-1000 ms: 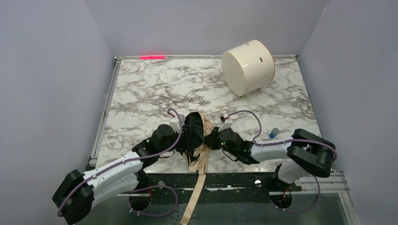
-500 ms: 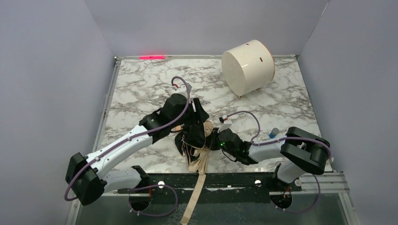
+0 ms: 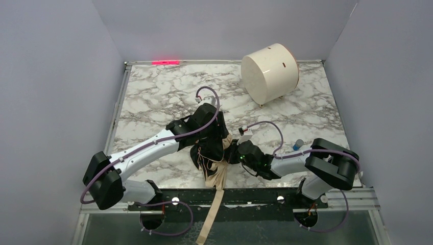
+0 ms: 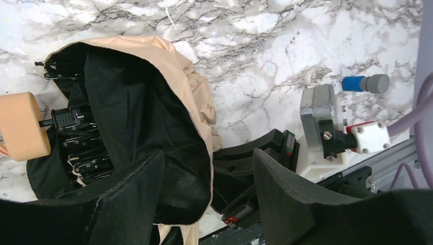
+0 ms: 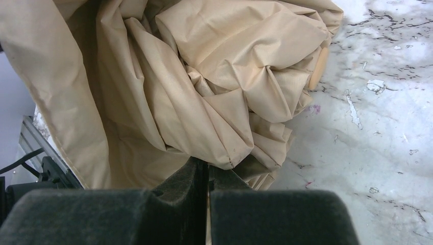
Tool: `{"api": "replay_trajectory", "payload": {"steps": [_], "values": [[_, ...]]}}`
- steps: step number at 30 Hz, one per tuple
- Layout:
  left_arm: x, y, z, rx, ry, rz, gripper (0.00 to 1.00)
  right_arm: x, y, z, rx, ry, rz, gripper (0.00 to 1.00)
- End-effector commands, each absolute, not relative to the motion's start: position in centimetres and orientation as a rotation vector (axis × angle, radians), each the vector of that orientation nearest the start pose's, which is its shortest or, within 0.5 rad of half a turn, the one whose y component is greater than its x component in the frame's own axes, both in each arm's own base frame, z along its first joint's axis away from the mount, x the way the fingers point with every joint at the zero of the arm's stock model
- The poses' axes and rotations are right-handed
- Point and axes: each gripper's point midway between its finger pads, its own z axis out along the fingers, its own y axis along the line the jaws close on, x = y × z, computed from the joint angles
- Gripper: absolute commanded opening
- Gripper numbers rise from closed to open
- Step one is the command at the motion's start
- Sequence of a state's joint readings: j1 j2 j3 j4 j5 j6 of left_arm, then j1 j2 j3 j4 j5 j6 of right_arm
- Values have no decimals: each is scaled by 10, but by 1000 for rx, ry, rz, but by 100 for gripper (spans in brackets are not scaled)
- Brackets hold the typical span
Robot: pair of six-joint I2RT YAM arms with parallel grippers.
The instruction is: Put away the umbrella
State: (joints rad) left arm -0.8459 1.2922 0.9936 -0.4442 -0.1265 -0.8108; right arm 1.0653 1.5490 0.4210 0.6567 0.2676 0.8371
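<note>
- We note the tan strap [image 3: 211,214] hanging over the near edge of the counter [image 3: 153,97], trailing down between the two arm bases.
- The umbrella [image 3: 212,150] lies collapsed and crumpled on the counter close to that near edge, roughly midway between the arms. Its cream fabric is bunched toward the edge, and the black lining and ribs are turned upward.
- The right tool [image 3: 231,152] sits low at the umbrella's right side. In the right wrist view its pads are pressed together [image 5: 207,171], with a sliver of tan fabric caught between them, so we record it as pinching the umbrella's cloth.
- The left tool [image 3: 217,122] hangs above the far side of the umbrella. In the left wrist view its fingers stand wide apart [image 4: 207,163] with nothing between them, clear of the fabric.
- The peach handle knob [image 4: 18,125] shows at the end of the black shaft, sticking out of the open folds.
- A small blue-capped item [image 3: 297,144] lies on the counter to the right, apart from the umbrella.
- A white drum [image 3: 269,72] stands at the far right of the counter, well apart from the umbrella.
- A red light strip [image 3: 166,62] glows along the far edge.
</note>
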Motion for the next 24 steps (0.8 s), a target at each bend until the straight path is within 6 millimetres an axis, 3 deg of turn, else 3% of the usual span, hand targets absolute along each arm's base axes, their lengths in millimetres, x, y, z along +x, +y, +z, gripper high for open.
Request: {"api": "replay_trajectory", "payload": {"steps": [1, 7, 12, 17, 24], "values": [[243, -280, 156, -27, 2413, -622, 66, 196, 309, 15, -88, 2218, 785, 6], [246, -290, 139, -6, 2439, -629, 66, 195, 308, 14, -84, 2223, 791, 6], [256, -299, 133, 33, 2427, -615, 60, 194, 308, 13, -89, 2229, 791, 6], [263, -295, 134, 66, 2408, -556, 34, 194, 306, 12, -89, 2231, 783, 6], [269, -279, 133, 98, 2400, -425, 11, 193, 305, 10, -83, 2238, 782, 6]]}}
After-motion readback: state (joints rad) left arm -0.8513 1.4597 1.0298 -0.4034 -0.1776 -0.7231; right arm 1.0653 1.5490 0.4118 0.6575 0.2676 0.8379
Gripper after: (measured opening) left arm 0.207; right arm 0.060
